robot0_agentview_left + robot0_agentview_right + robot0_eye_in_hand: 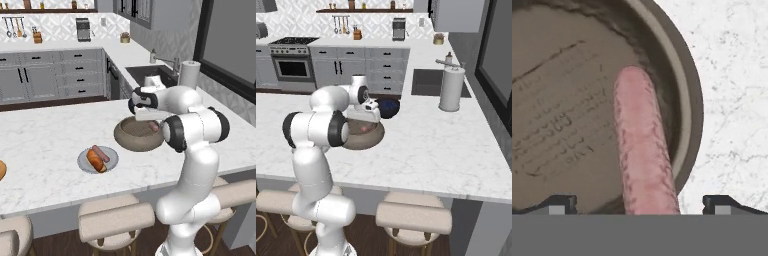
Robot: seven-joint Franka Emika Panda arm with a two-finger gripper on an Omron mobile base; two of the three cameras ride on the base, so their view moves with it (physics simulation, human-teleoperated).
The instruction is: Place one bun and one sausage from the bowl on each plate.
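Observation:
The brownish-grey speckled bowl [131,142] [370,142] stands mid-counter with one pink sausage [153,126] [643,150] lying inside against its right wall [684,100]. My gripper [150,119] [640,204] hangs open just above that sausage, pointing down into the bowl, one fingertip on either side of its near end and nothing gripped. To the bowl's left the light grey plate [112,161] carries one bun [94,161] and one sausage [101,153] side by side. An orange-tan rounded edge [1,170] at the far left looks like the wooden plate.
A dark blue bowl [389,107] sits just behind the big bowl. A paper towel roll [451,89] stands beside the sink [431,82] further back. Padded stools [115,220] line the counter's near edge around my base.

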